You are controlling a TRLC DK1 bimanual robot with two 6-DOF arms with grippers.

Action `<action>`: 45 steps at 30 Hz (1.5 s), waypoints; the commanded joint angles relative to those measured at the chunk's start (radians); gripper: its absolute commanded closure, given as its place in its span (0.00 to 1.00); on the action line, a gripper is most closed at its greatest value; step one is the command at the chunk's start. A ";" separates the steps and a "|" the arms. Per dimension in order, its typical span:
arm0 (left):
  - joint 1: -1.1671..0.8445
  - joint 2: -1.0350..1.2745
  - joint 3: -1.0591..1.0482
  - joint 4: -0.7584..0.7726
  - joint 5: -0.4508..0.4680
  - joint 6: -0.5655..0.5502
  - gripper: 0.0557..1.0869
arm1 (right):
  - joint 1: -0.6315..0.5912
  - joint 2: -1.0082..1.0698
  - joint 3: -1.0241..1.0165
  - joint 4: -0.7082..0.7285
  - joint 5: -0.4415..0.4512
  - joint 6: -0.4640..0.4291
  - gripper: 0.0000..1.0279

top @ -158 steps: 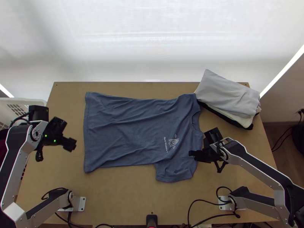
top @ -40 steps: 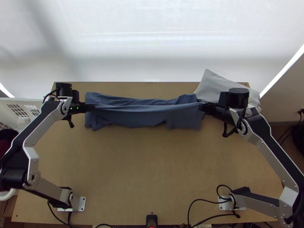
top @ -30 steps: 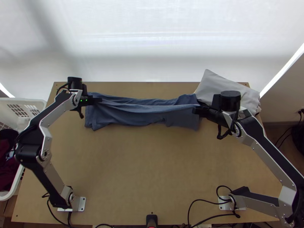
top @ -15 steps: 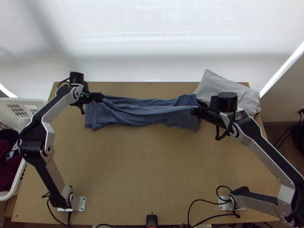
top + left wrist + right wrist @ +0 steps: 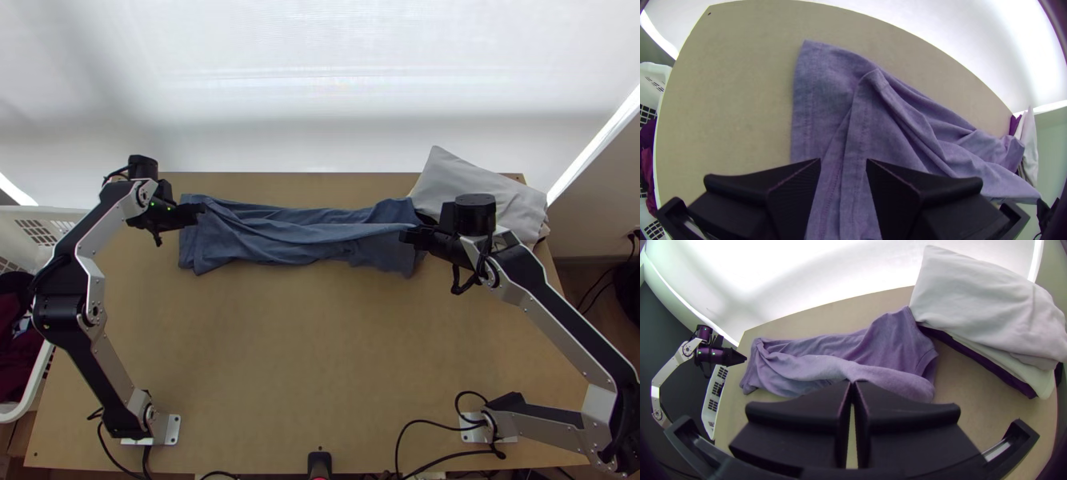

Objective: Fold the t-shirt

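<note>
T-shirt (image 5: 296, 240) lies folded over lengthwise in a long, wrinkled band on the far half of the tabletop (image 5: 304, 360), a strip of wood showing between its far edge and the table's far edge. Top layer is rumpled; at the hem end its corner sits inward of the lower layer's corner, so the two hems do not line up. Left claw (image 5: 200, 211) is at the hem end, over the cloth, near the table's far left corner. In the left wrist view its fingers stand spread, cloth visible between and beyond them. Right claw (image 5: 406, 235) is at the opposite end, on the neck and sleeve side; in the right wrist view its fingertips are pressed nearly together, pinching a raised fold of the t-shirt. Room to the right of this claw is tight: a pile of folded cloths (image 5: 480, 192), light grey on top, takes the far right corner, meets the shirt's end and reaches past the table edge in the top view. To the left, tabletop shows between the hem and the left edge, with a white basket (image 5: 74, 214) holding dark red cloth (image 5: 18, 360) just outside. Widest room: the broad stretch of wood from the shirt's near edge down to the left base (image 5: 166, 430) and right base (image 5: 474, 430).
</note>
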 commanded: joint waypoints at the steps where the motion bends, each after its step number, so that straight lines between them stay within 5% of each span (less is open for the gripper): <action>1: -0.006 0.000 -0.024 -0.003 0.022 0.004 0.48 | 0.011 0.013 -0.019 0.010 0.012 0.006 0.97; 25: -0.058 0.065 -0.050 0.042 0.034 -0.019 0.49 | -0.007 0.013 -0.013 0.010 0.012 -0.001 0.97; 29: -0.063 0.049 -0.073 0.089 0.034 -0.030 0.81 | -0.009 0.013 -0.007 0.010 0.012 -0.001 0.97; 31: -0.063 0.046 -0.076 0.095 0.034 -0.028 0.88 | -0.012 0.012 -0.004 0.010 0.012 -0.003 0.97; 35: -0.062 0.043 -0.077 0.089 0.033 -0.019 0.88 | -0.021 0.010 -0.006 0.008 0.012 -0.004 0.97; 40: -0.049 0.025 -0.077 0.055 0.013 0.028 0.61 | -0.027 0.001 -0.013 0.008 0.012 -0.009 0.97; 45: -0.042 0.010 -0.097 0.055 -0.031 0.064 0.55 | -0.027 0.001 -0.013 0.008 0.012 -0.009 0.97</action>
